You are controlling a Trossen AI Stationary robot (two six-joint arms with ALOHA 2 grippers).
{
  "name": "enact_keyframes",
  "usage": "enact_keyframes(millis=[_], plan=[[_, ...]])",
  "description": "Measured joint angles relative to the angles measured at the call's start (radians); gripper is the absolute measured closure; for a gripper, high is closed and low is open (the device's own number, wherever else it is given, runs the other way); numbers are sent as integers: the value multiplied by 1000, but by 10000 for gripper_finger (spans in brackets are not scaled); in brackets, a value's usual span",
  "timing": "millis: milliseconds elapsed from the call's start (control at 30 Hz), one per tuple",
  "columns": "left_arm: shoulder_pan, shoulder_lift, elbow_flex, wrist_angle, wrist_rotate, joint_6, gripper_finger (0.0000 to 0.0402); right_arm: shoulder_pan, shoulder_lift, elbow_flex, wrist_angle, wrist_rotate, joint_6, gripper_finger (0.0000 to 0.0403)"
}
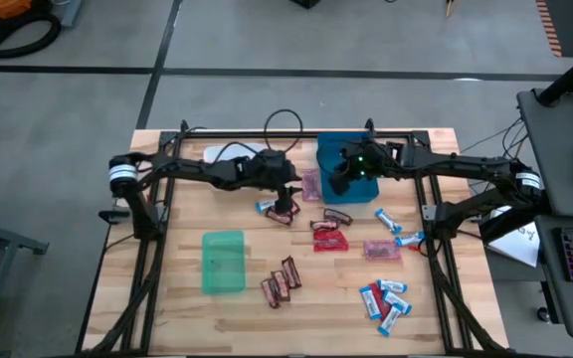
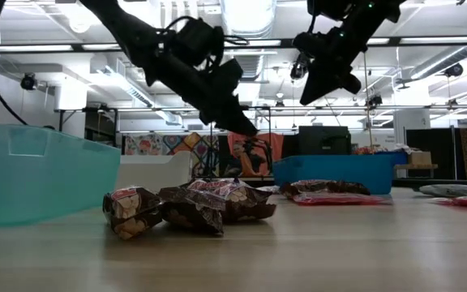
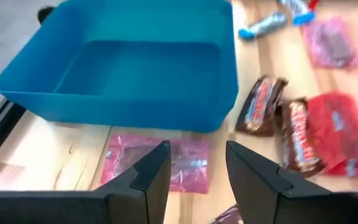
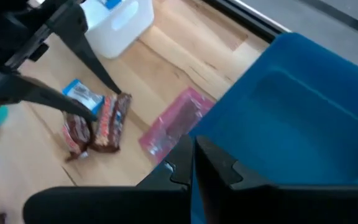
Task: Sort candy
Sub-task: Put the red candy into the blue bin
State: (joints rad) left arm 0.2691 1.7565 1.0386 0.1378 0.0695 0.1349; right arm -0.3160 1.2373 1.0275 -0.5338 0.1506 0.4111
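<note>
left claw (image 1: 285, 202): released, above mid-table by a pink crinkly candy packet (image 3: 160, 163) | right claw (image 1: 340, 179): clenched, empty, over the blue plastic bin (image 1: 349, 194) at the far table edge | wrapped candy (image 1: 381, 298): scattered mid-table toward near-right corner

No text, brand, number or sign can be read anywhere. Light lettering is seen on the dark brown mini bars (image 3: 298, 134) and printing on the blue-and-white mini bars (image 1: 383, 298), but none of it can be made out.
</note>
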Motion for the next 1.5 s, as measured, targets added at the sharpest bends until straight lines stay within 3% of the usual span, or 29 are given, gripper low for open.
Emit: enact_keyframes(millis=[200, 467, 600, 1300, 1500], plan=[[-6, 58, 15, 2, 29, 72, 245, 4, 0, 0, -18, 0, -18, 394], [-11, 162, 80, 13, 25, -8, 155, 4, 0, 0, -16, 0, -31, 394], [-9, 208, 115, 14, 22, -12, 132, 4, 0, 0, -21, 0, -30, 394], [9, 361, 179, 45, -85, 47, 135, 4, 0, -15, -23, 1, -30, 394], [9, 369, 181, 50, -97, 56, 167, 4, 0, -17, -23, 1, -30, 394]])
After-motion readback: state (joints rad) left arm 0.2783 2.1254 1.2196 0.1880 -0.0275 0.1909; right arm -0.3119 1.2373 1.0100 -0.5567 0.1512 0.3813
